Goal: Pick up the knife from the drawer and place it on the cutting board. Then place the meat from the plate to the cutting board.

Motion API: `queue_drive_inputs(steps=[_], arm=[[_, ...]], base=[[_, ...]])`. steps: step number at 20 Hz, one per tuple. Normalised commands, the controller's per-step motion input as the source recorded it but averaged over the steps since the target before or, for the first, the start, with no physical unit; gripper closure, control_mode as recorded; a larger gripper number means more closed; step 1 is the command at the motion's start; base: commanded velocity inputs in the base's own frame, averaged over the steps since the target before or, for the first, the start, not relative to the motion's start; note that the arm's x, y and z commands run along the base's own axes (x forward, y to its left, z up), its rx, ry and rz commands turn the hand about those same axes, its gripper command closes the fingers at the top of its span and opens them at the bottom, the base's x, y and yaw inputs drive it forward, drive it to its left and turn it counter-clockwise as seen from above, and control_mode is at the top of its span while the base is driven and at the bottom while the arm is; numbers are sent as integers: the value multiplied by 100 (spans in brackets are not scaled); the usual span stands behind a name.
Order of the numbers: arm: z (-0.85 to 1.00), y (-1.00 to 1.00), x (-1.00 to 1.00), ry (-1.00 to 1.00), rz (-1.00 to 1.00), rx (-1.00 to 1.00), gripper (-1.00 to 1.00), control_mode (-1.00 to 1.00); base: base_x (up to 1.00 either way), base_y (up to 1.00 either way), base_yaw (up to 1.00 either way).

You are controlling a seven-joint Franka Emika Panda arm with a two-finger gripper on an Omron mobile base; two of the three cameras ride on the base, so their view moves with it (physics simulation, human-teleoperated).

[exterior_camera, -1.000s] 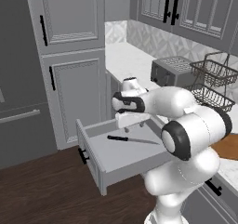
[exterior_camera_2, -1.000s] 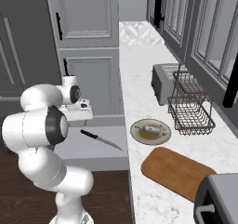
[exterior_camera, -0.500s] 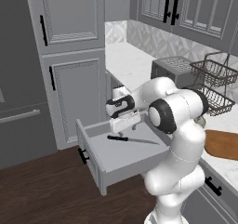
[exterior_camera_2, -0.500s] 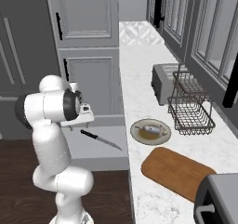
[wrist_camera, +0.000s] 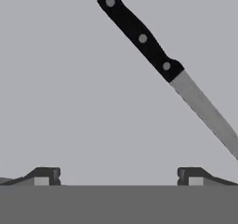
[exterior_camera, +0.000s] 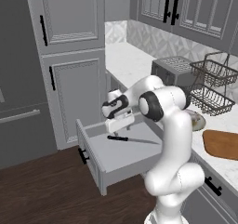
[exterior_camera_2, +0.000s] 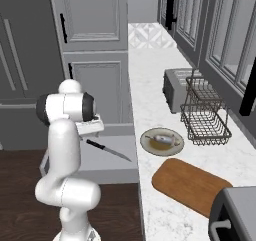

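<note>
The drawer (exterior_camera: 136, 156) stands pulled out below the counter, and the knife (exterior_camera: 130, 139) lies flat on its grey floor, black handle to the left. My gripper (exterior_camera: 117, 129) hangs just above the knife, pointing down. In the hand view the gripper (wrist_camera: 118, 176) is open with its tips wide apart, and the knife (wrist_camera: 170, 70) lies diagonally ahead of them, apart from both. On the counter sit the plate (exterior_camera_2: 148, 145) with the pale meat (exterior_camera_2: 163, 138) on it and the cutting board (exterior_camera_2: 192, 185), bare. From the right, the gripper (exterior_camera_2: 90, 128) is over the knife (exterior_camera_2: 108, 150).
A toaster (exterior_camera_2: 177, 88) and a wire basket rack (exterior_camera_2: 205, 118) stand behind the plate. Another dark appliance (exterior_camera_2: 235, 216) sits at the counter's near end. Tall cabinet doors (exterior_camera: 74, 93) rise behind the drawer, and my own arm (exterior_camera: 169, 125) arcs over the drawer's right side.
The hand has dropped from above the drawer down toward the knife, and the elbow has swung in toward the drawer. The knife has not moved.
</note>
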Motion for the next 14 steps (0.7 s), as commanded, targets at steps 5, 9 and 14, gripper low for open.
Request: queue_drive_inputs(steps=[5,9,14], arm=[[-62,-1,60,3,0,0,-100,-100],[-82,-23,23,0,2,0,-100,-100],[-54,-26,36,0,5,0,-100,-100]], base=[[0,0,0],[0,0,0],[0,0,0]])
